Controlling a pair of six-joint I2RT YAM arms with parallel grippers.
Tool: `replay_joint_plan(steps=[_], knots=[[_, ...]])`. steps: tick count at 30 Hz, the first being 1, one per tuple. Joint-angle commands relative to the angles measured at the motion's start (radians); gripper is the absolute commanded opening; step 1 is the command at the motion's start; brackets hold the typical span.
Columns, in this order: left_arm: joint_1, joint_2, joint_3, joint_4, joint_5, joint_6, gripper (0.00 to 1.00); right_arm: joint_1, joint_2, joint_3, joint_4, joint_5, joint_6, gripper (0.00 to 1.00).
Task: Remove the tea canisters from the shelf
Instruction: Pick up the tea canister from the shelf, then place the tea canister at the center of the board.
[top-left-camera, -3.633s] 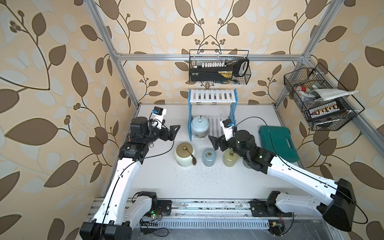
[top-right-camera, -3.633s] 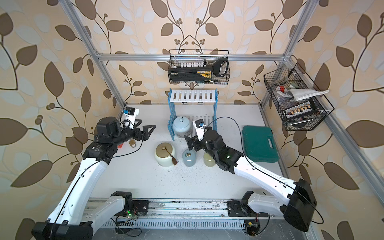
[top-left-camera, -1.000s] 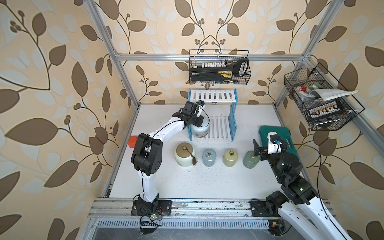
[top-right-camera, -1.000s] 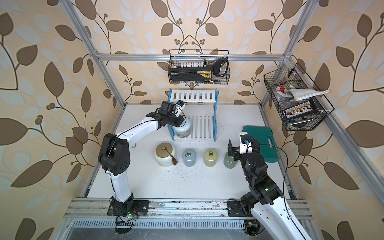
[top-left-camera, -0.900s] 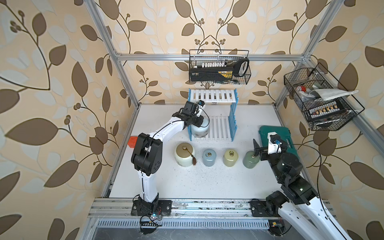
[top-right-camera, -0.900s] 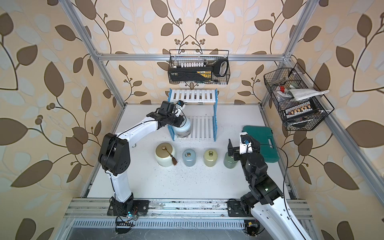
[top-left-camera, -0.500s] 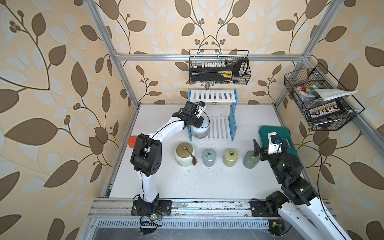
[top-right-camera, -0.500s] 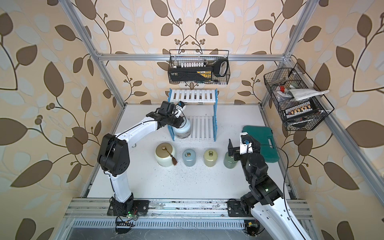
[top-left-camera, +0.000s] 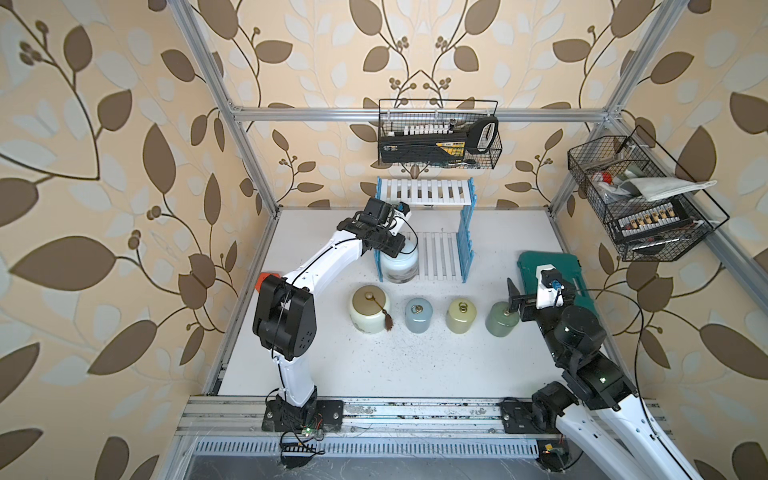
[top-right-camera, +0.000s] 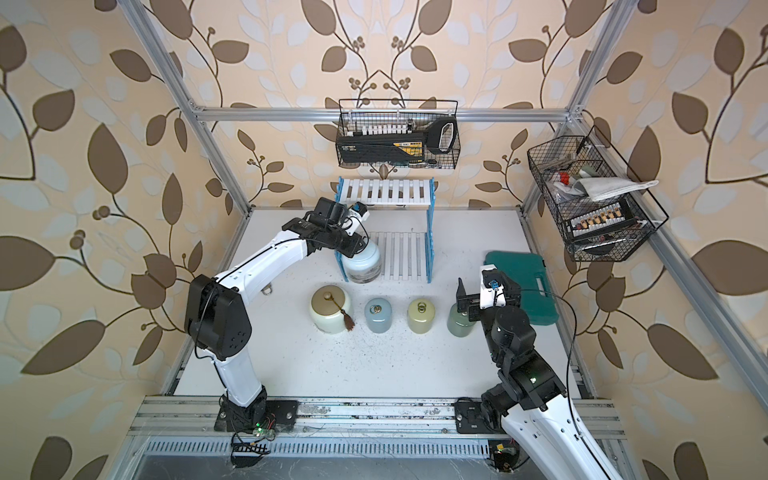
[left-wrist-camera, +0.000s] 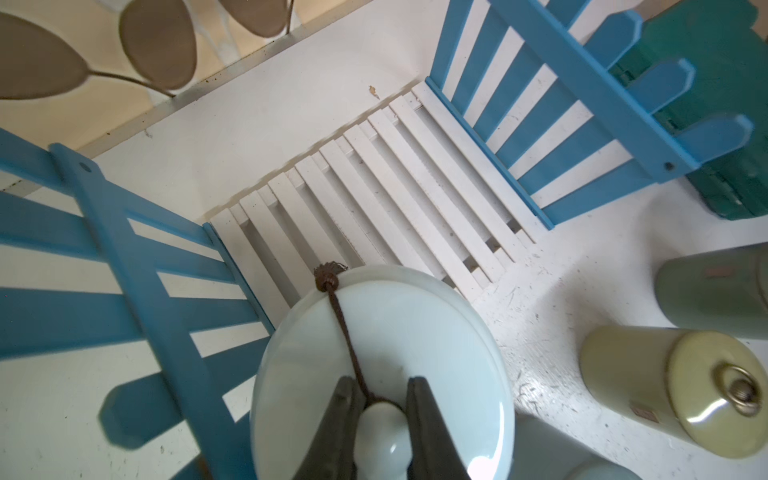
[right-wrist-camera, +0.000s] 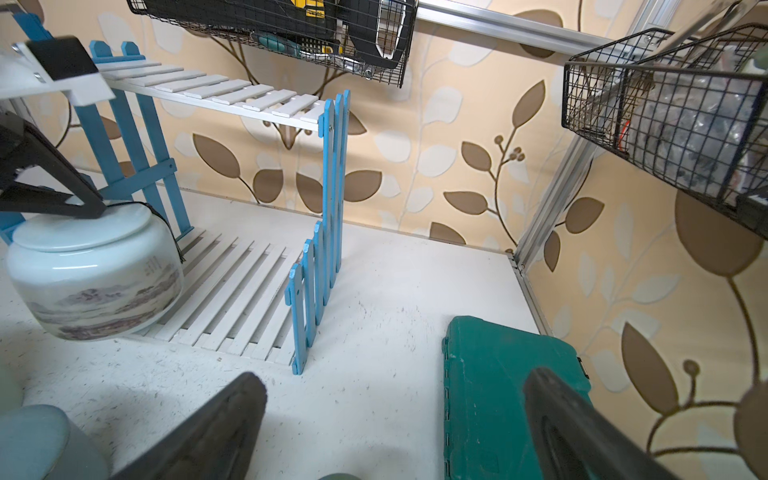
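Observation:
The shelf (top-left-camera: 424, 192) (top-right-camera: 384, 191) stands at the back of the table, white slats between blue picket sides. A pale blue squat canister (top-left-camera: 399, 266) (top-right-camera: 363, 266) (right-wrist-camera: 95, 266) is at the front left corner of its lower board (left-wrist-camera: 374, 174), overhanging the edge. My left gripper (top-left-camera: 390, 243) (top-right-camera: 353, 245) (left-wrist-camera: 380, 384) is shut on that canister's lid knob. In a row on the table stand the cream canister (top-left-camera: 370, 309), the blue-grey (top-left-camera: 419, 316), the yellow-green (top-left-camera: 461, 316) and the sage green (top-left-camera: 500, 320). My right gripper (top-left-camera: 514, 302) (right-wrist-camera: 392, 380) hangs open just above the sage one, holding nothing.
A teal case (top-left-camera: 575, 274) (right-wrist-camera: 498, 374) lies on the table right of the shelf, beside my right arm. Two black wire baskets hang on the walls, one above the shelf (top-left-camera: 436, 137) and one at the right (top-left-camera: 640, 199).
Since the earliest frames my left arm reached into the shelf and shut on the pale blue canister's knob; my right arm drew back right, leaving the sage canister. Lately the pale blue canister crept slightly forward.

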Motion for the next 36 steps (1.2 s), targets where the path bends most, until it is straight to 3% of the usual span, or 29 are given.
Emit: replay_joint_plan(steps=[1, 16, 21, 27, 36], knots=[[-0.001, -0.170, 0.116, 0.053, 0.077, 0.027, 0.00, -0.004, -0.010, -0.018, 0.024, -0.005, -0.004, 0.99], [0.002, -0.299, 0.256, -0.156, 0.022, 0.146, 0.00, -0.005, -0.004, -0.023, 0.022, -0.012, -0.001, 0.99], [0.066, -0.344, 0.284, -0.221, 0.022, 0.144, 0.00, -0.004, 0.002, -0.028, 0.023, 0.000, -0.003, 0.99], [0.144, -0.433, 0.266, -0.274, 0.022, 0.163, 0.00, -0.005, 0.007, -0.030, 0.027, 0.008, -0.006, 0.99], [0.263, -0.581, 0.076, -0.266, -0.011, 0.170, 0.00, -0.006, 0.004, -0.033, 0.044, -0.002, -0.009, 0.99]])
